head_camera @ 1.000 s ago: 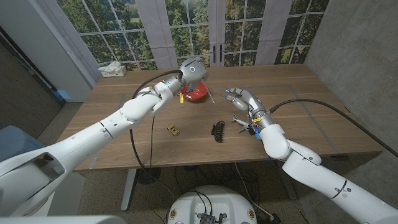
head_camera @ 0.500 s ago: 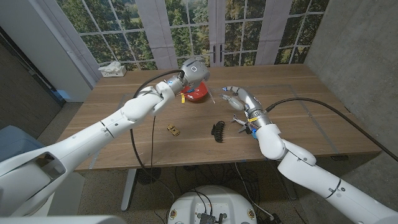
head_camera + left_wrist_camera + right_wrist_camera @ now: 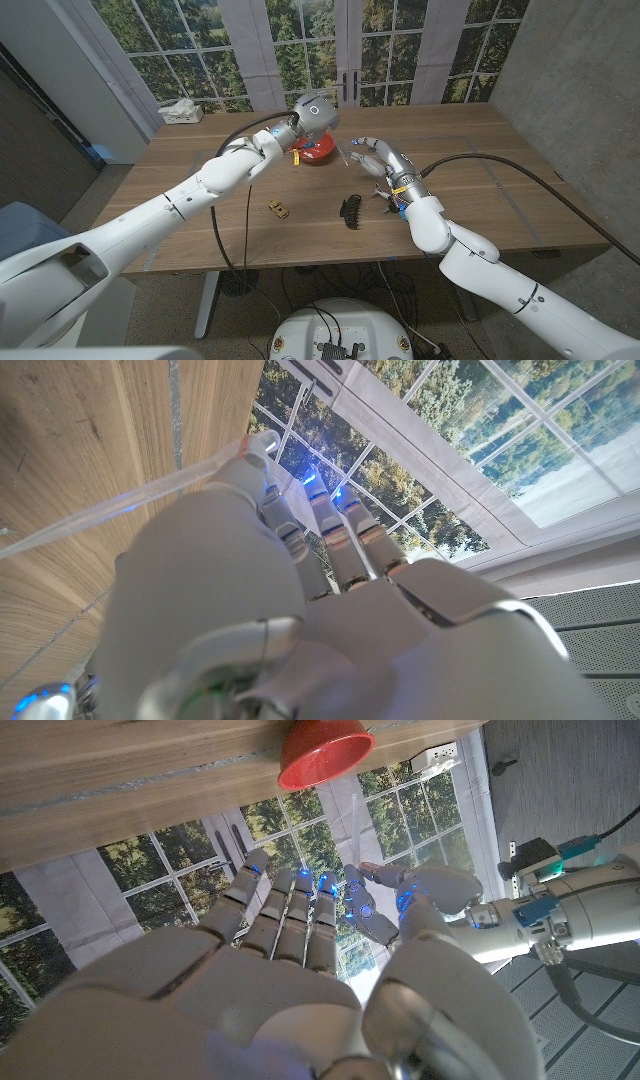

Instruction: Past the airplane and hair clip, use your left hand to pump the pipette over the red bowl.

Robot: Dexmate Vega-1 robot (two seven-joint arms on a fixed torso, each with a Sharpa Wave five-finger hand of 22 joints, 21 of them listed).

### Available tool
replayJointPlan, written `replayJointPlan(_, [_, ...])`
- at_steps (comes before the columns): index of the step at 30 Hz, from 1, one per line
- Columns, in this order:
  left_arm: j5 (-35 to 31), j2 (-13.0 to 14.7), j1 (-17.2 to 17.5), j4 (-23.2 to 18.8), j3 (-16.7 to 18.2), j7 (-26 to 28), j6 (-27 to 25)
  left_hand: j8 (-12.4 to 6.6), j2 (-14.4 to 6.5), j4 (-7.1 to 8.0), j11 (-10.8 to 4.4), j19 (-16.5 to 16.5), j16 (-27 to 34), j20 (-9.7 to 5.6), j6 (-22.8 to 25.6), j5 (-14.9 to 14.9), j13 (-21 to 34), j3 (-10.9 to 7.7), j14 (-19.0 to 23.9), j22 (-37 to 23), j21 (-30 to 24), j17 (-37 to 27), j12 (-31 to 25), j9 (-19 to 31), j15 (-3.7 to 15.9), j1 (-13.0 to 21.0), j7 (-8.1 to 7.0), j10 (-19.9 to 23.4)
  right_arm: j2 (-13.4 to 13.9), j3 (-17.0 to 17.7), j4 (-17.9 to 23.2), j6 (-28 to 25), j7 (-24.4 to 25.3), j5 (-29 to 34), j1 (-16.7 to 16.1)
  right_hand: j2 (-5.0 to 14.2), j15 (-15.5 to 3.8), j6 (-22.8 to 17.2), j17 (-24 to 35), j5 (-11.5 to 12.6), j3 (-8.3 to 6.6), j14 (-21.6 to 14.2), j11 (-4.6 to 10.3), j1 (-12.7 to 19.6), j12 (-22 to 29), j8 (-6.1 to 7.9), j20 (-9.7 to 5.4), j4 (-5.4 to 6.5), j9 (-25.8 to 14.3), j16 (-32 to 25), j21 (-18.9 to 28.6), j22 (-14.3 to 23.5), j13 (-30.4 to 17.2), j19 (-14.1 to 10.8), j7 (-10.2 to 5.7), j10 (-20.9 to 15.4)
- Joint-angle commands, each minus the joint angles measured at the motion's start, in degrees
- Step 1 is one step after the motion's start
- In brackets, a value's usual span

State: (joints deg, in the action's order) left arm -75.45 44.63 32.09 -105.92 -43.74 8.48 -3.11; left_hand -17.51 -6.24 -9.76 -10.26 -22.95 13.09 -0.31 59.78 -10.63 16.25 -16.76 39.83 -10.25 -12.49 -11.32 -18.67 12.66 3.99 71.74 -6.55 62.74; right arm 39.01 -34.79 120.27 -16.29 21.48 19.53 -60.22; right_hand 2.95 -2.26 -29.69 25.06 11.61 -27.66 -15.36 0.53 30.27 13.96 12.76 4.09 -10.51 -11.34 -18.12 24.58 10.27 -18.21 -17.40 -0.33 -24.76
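One glossy round red bowl [image 3: 318,150]

Left hand [image 3: 312,118] raised, fingers curled; right hand [image 3: 372,155] open-fingered, also raised

Light falls across the table [image 3: 200,200] before a cloth backdrop of printed windows, lighting the wood evenly with soft, faint shadows; the head view is sharp at the middle and bends toward its edges. In the left wrist view the left hand [image 3: 290,610] sits too near the lens and blurs, perhaps from motion as well. The right wrist view shows the right hand [image 3: 300,990] soft and shaded, with panes glaring pale behind.
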Motion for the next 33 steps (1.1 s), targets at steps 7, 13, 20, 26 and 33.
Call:
replayJointPlan(7, [-0.1,-0.6,-0.9,1.0,-0.6,-0.1,0.7,-0.10,0.0,0.02,-2.09,-0.4,-0.4,-0.26,0.3,-0.6,1.6,0.17,0.4,-0.3,0.0,-0.2,-0.3,0.2,9.78,0.5,-0.38,2.9,-2.5,-2.5,-3.2,0.1,-1.5,2.4,4.1,-0.12,-0.85,-0.6,0.1,-0.1,0.10,-0.4,0.70,1.7,-0.1,0.52,0.04,0.12,-0.2,-0.2,-0.1,0.3,-0.1,-0.3,-0.23,-0.2])
replayJointPlan(13, [-0.2,-0.9,-1.2,1.3,-0.9,-0.3,0.6,-0.11,0.0,0.02,-2.09,-0.4,-0.4,-0.24,0.3,-0.6,1.7,0.21,0.5,-0.3,0.0,-0.2,-0.2,0.2,9.78,0.5,-0.44,2.9,-3.1,-3.0,-4.3,0.8,-2.2,2.3,5.4,-0.15,-0.99,-0.7,0.1,-0.2,0.15,-0.4,0.76,2.1,-0.1,0.54,0.02,0.21,-0.2,-0.2,-0.2,0.3,-0.1,-0.3,-0.28,-0.3])
replayJointPlan(20, [-0.3,-1.1,-1.5,1.6,-1.2,-0.8,0.6,-0.11,-0.1,0.04,-2.08,-0.4,-0.4,-0.25,0.3,-0.6,1.7,0.24,0.5,-0.3,0.1,-0.2,-0.1,0.2,9.78,0.5,-0.35,2.9,-3.1,-3.2,-4.8,1.3,-3.2,1.9,6.0,-0.21,-0.99,-1.2,0.1,-0.3,0.27,-0.4,0.77,2.4,0.0,0.69,0.05,0.36,-0.2,-0.2,-0.3,0.4,-0.1,-0.4,-0.35,-0.7])
replayJointPlan(26, [-0.3,-1.4,-1.9,1.8,-1.5,-0.7,0.7,-0.10,-0.1,0.05,-2.07,-0.4,-0.4,-0.27,0.3,-0.6,1.7,0.28,0.6,-0.3,0.1,-0.2,0.0,0.2,9.78,0.5,-0.36,2.8,-3.0,-3.4,-5.0,1.6,-3.6,2.1,6.4,-0.25,-0.87,-2.0,0.1,-0.4,0.42,-0.3,0.84,2.6,0.0,0.94,0.11,0.50,-0.3,-0.2,-0.3,0.4,-0.2,-0.4,-0.32,-0.6])
replayJointPlan(33, [-0.3,-1.7,-2.3,2.1,-1.8,-0.5,0.9,-0.10,-0.1,0.04,-2.09,-0.4,-0.5,-0.24,0.3,-0.6,1.8,0.30,0.6,-0.3,0.1,-0.2,0.0,0.3,9.78,0.5,-0.35,2.9,-3.1,-4.0,-5.2,1.0,-4.8,2.3,7.1,-0.27,-0.68,-2.3,0.1,-0.4,0.57,-0.3,0.87,2.7,0.0,0.98,0.18,0.65,-0.3,-0.2,-0.4,0.4,-0.2,-0.4,-0.24,-0.7])
